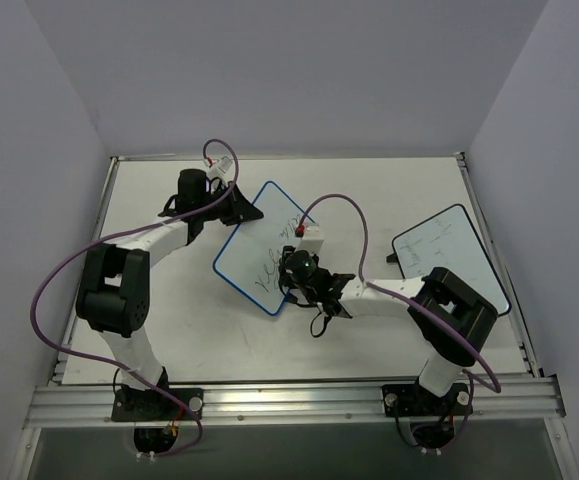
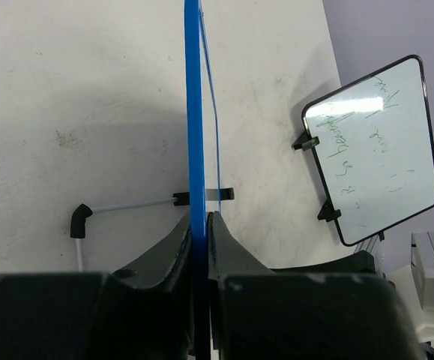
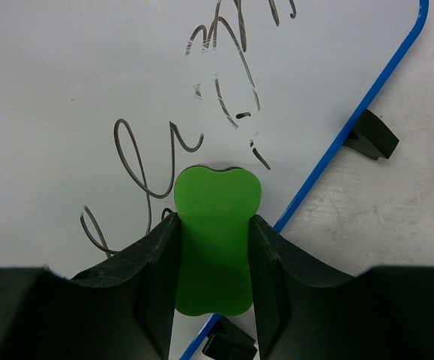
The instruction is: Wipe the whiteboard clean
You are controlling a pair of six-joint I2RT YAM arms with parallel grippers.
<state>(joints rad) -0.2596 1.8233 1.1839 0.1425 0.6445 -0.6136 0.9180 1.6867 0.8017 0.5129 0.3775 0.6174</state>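
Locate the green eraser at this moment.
In the right wrist view, the green eraser is held in the right gripper over the whiteboard, just below the dark handwriting and near the board's blue edge.

Glossy smooth whiteboard [image 3: 59, 67]; matt foam-like eraser [image 3: 217, 240]; matt scuffed table [image 2: 67, 90].

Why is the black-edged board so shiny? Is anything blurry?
Left wrist view: light glares off the black-framed board, washing out some scribbles; the whiteboard, seen edge-on, casts a soft shadow on the table. Right wrist view: handwriting and green eraser look sharp; the jaws are dark.
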